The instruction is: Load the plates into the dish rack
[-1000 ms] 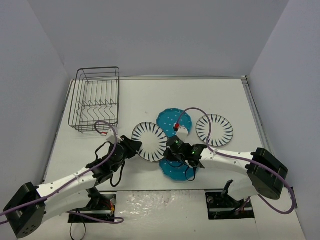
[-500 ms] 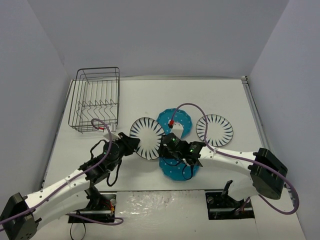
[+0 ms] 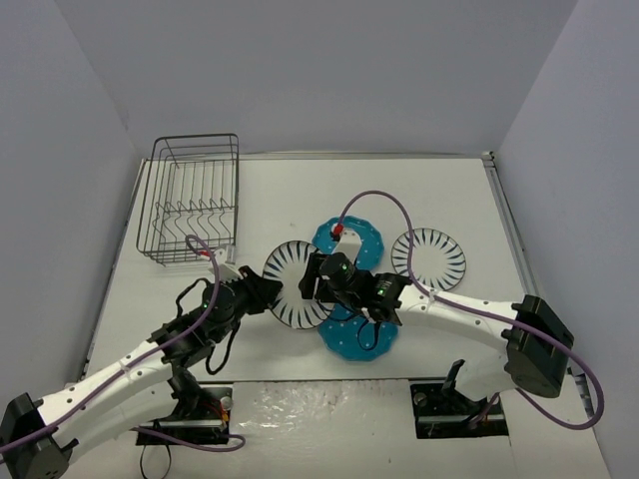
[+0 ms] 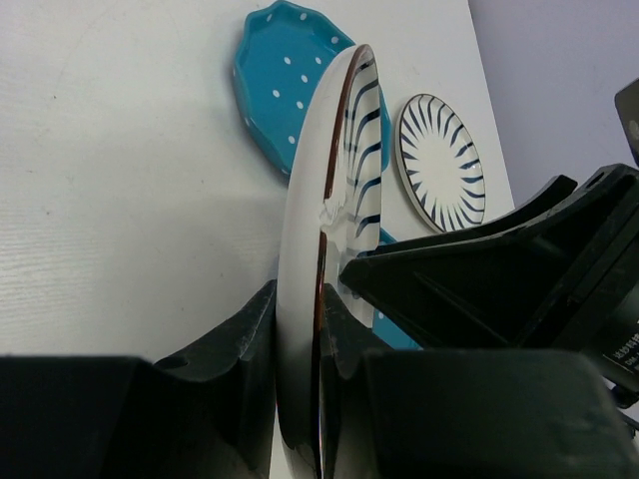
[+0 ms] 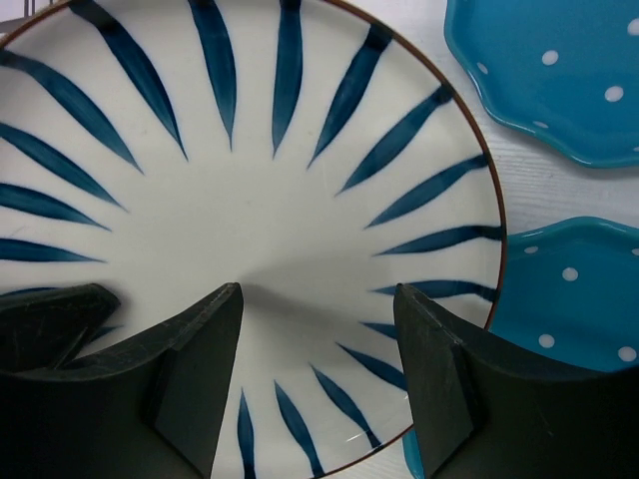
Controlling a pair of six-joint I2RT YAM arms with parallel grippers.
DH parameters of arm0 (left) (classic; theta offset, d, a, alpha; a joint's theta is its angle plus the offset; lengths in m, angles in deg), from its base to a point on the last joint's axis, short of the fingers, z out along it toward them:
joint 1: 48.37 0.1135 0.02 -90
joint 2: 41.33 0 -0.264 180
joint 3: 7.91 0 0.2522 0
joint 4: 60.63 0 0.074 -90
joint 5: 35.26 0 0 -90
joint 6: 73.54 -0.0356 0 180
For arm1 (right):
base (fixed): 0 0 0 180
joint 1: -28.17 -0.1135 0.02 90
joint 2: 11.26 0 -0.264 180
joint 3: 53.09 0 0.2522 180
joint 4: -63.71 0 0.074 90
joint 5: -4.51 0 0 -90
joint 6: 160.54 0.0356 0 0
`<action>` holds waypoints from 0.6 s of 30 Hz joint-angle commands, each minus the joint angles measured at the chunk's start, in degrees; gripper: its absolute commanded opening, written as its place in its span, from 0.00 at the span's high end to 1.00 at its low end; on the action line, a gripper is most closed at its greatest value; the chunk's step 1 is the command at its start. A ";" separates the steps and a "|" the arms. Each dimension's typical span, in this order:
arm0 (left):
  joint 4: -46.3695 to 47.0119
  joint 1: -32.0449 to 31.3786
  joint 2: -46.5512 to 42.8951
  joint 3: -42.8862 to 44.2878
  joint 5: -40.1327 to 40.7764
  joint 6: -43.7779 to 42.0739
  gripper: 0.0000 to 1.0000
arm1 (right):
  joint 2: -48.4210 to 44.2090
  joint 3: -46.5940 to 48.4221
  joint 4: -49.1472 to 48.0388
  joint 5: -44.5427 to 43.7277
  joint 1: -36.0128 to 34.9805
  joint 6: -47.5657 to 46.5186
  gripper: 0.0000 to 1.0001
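Note:
A white plate with dark stripes (image 3: 292, 284) is lifted off the table and stands tilted on edge. My left gripper (image 3: 262, 292) is shut on its rim; the left wrist view shows the plate (image 4: 344, 170) pinched edge-on in the left gripper (image 4: 300, 314). My right gripper (image 3: 318, 281) is open right beside it, and its fingers (image 5: 205, 344) face the plate's striped face (image 5: 250, 190) without gripping it. Two teal dotted plates (image 3: 361, 239) (image 3: 351, 341) and a second striped plate (image 3: 429, 257) lie flat on the table. The black wire dish rack (image 3: 192, 205) stands at the far left with nothing in it.
The right arm's purple cable (image 3: 384, 205) loops over the teal plates. The left arm's cable (image 3: 205, 261) arches near the rack's front corner. Grey walls close in the table on three sides.
My right gripper has opened, let go of the striped plate's rim and shifted left in front of its face. The left gripper has kept hold and raised the plate slightly.

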 commanded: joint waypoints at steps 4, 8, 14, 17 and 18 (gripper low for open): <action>6.38 -0.24 -3.10 8.63 0.85 -1.66 1.00 | -5.61 3.64 2.21 -6.42 0.46 -1.73 0.40; 4.37 -0.24 -2.99 9.75 2.24 -2.05 1.00 | -7.52 3.70 3.62 -7.46 0.71 -1.94 0.40; -0.24 0.46 -1.41 14.72 5.96 -5.74 1.00 | -11.14 5.21 8.46 -11.07 1.99 -3.40 0.40; -3.55 2.84 0.45 19.67 7.03 -8.36 1.00 | -14.00 5.83 10.41 -12.64 3.76 -4.38 0.40; -3.69 5.02 1.35 21.35 5.76 -8.88 1.00 | -14.52 5.70 10.73 -12.26 4.79 -4.71 0.40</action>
